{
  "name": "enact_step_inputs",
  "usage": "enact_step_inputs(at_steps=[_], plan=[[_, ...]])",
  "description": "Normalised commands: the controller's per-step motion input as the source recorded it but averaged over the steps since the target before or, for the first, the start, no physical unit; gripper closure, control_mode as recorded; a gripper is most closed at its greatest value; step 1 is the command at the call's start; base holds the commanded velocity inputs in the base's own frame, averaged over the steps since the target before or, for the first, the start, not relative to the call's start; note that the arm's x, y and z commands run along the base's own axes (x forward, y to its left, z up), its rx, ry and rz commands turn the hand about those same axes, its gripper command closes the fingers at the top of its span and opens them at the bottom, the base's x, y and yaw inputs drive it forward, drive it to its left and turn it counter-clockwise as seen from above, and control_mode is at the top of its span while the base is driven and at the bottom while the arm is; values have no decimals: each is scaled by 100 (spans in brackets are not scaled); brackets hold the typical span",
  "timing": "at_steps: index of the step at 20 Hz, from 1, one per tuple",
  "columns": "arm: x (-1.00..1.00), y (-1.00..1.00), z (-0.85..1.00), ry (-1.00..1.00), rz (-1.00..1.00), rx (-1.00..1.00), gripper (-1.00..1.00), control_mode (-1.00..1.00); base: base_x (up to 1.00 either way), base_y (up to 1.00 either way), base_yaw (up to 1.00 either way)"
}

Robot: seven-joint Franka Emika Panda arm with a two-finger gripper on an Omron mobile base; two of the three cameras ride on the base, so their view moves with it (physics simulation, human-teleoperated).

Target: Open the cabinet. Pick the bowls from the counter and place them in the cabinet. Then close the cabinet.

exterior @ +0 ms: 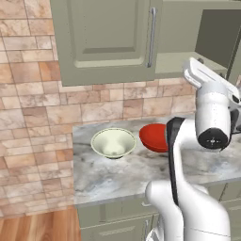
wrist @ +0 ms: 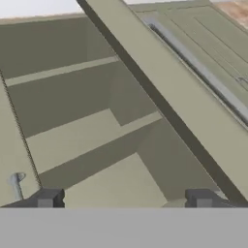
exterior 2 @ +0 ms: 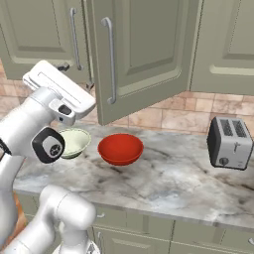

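Note:
The cabinet (exterior: 103,37) hangs above the counter (exterior: 141,172). Its left door is shut and its right door (exterior 2: 144,54) stands swung out, with its long silver handle (exterior 2: 110,59) facing me. On the counter sit the cream-white bowl (exterior: 113,142) and the red bowl (exterior: 154,137), side by side and upright. My gripper (wrist: 123,201) is raised at cabinet height, well above the bowls, and is open with nothing between its fingertips (wrist: 46,198). It faces the cabinet's inside and its plain green shelf (wrist: 87,138), with the open door (wrist: 193,111) edge-on to its right.
A silver toaster (exterior 2: 229,143) stands on the counter to the right of the red bowl (exterior 2: 120,149). A tan brick wall (exterior: 33,94) runs behind and to the left of the counter. Green drawer fronts (exterior 2: 149,228) lie below the counter's edge.

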Motion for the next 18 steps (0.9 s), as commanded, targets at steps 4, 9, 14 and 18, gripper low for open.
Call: enact_step_inputs(at_steps=[4, 9, 14, 18], plan=[[41, -19, -10, 0, -17, 0, -100, -100, 0, 0, 0], [39, -23, -18, 0, -15, 0, -100, -100, 0, 0, 0], [15, -58, -10, 0, -17, 0, -100, -100, 0, 0, 0], [-24, -100, 0, 0, -23, 11, -100, -100, 0, 0, 0]])
